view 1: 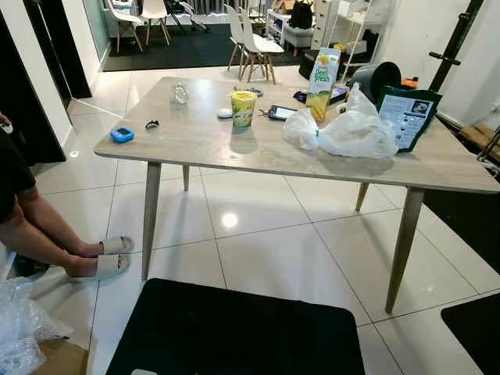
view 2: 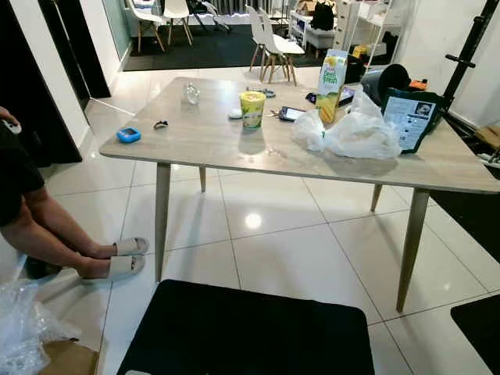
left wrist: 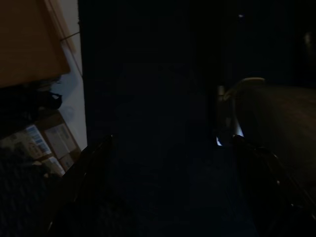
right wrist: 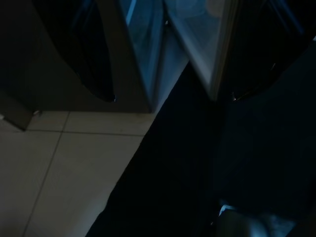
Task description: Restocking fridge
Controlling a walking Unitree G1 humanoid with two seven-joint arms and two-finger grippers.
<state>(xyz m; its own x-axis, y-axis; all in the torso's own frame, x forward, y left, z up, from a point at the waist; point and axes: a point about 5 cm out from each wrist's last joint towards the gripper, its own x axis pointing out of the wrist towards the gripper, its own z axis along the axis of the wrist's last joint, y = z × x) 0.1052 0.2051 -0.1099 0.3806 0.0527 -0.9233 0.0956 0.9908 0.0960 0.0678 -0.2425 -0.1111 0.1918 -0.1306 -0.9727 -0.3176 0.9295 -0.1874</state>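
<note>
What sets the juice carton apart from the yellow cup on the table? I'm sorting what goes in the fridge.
The juice carton is a tall box with straight sides; the yellow cup is round and much shorter. The carton is white, green and yellow; the cup is yellow with much green on its sides. The carton stands right behind the white plastic bag; the cup stands apart, near the table's middle. Both are upright.

Wooden table (view 2: pixel 203 144) on white tiled floor (view 2: pixel 289 258). On it: juice carton (view 2: pixel 332 76), upright; yellow cup (view 2: pixel 252 108); crumpled white plastic bag (view 2: pixel 351 133) just beside the carton; dark green pouch (view 2: pixel 410 117), standing; blue gadget (view 2: pixel 128 135) near the left edge. Black mat (view 2: pixel 250 332) in front. Seated person's legs (view 2: pixel 55 234) in grey slippers (view 2: pixel 125 258), at left.
</note>
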